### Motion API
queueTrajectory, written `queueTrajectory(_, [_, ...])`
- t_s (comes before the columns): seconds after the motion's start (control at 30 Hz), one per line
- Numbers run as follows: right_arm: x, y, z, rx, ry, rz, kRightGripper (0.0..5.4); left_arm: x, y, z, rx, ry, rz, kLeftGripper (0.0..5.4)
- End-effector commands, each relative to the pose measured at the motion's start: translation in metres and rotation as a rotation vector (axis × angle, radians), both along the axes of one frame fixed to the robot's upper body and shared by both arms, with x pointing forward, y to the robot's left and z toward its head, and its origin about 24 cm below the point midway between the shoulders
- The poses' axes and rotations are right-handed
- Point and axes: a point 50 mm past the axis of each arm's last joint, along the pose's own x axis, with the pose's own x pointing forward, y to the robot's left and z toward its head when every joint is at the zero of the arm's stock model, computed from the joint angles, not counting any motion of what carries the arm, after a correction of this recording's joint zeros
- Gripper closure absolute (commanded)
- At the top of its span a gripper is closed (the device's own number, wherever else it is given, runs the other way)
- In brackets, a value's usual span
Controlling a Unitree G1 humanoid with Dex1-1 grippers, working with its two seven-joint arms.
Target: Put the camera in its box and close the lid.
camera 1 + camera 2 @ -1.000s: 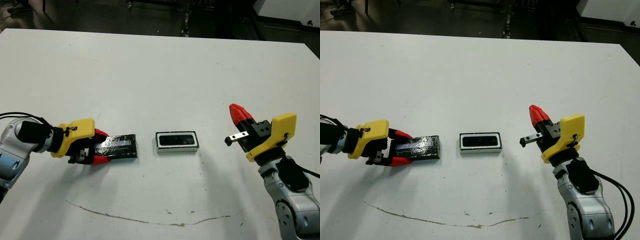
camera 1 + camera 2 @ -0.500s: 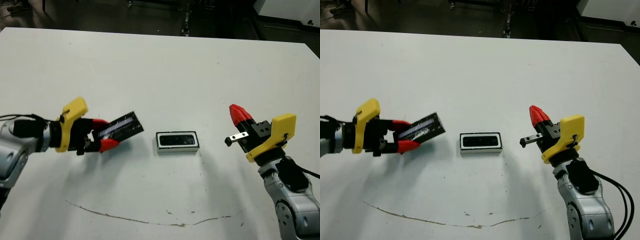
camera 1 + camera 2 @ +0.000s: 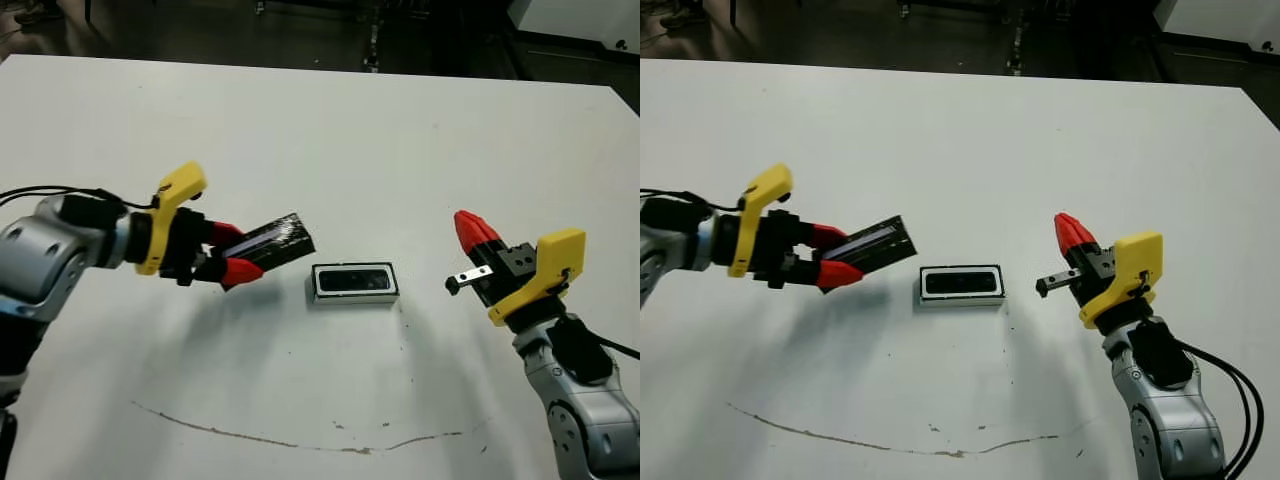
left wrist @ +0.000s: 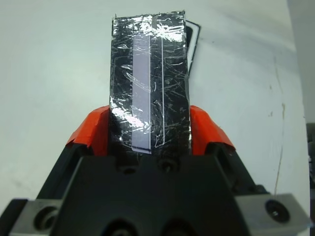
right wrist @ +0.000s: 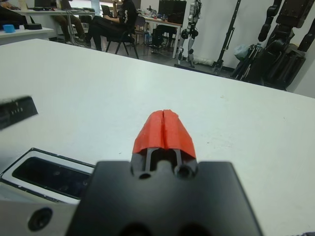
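The left hand [image 3: 228,257] is clamped on the near end of the lid [image 3: 276,239], its red fingers [image 4: 206,129] pinching the two long edges. The lid hangs above the surface [image 3: 330,150], tilted, its far end up and just beside the box's left end. The box [image 3: 354,283] sits open on the surface between the two arms, with the camera [image 3: 353,279] lying dark inside it. Off to the box's right, the right hand [image 3: 468,232] hovers with its fingers pressed together, holding nothing.

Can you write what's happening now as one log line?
left gripper: holds lid above table | camera: in box | right gripper: shut, empty
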Motion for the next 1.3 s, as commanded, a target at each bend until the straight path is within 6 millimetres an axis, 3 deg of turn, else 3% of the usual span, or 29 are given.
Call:
queueTrajectory(0.03, [0.001, -0.002, -0.001, -0.01, 0.003, -0.005, 5.4, 0.002, -0.009, -0.005, -0.004, 0.017, -0.025, 2.23])
queueTrajectory(0.53, [0.001, -0.001, 0.001, -0.022, 0.0, -0.006, 5.4, -0.007, -0.037, -0.045, 0.015, -0.105, -0.092, 2.23])
queueTrajectory(1.3, [0.0, -0.002, -0.002, -0.01, 0.003, -0.007, 5.4, -0.01, -0.052, -0.053, 0.028, -0.133, -0.15, 2.24])
